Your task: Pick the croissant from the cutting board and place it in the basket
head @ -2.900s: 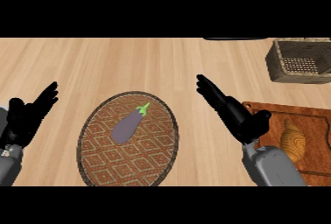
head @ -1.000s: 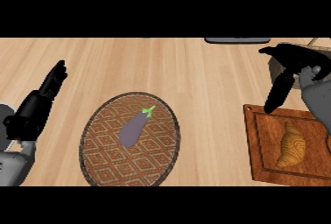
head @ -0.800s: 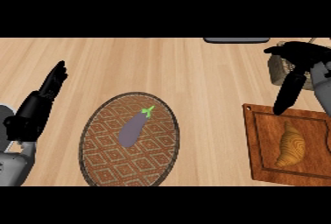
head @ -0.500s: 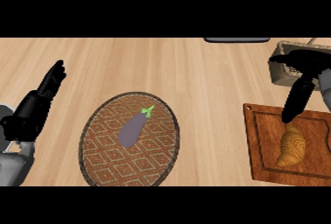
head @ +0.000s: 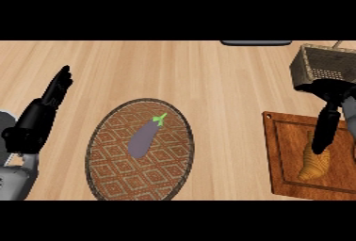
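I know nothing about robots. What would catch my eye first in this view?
The black right hand, at the right, points straight fingers down at a golden croissant on a wooden cutting board. In the middle, a purple eggplant lies on a patterned plate. A basket sits at the top right, and the left hand rests open at the left edge.

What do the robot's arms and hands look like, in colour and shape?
The left hand and the right hand are black, with long slim fingers. The left forearm is smooth, rounded and grey; the other forearm hardly shows. No cables or markings show.
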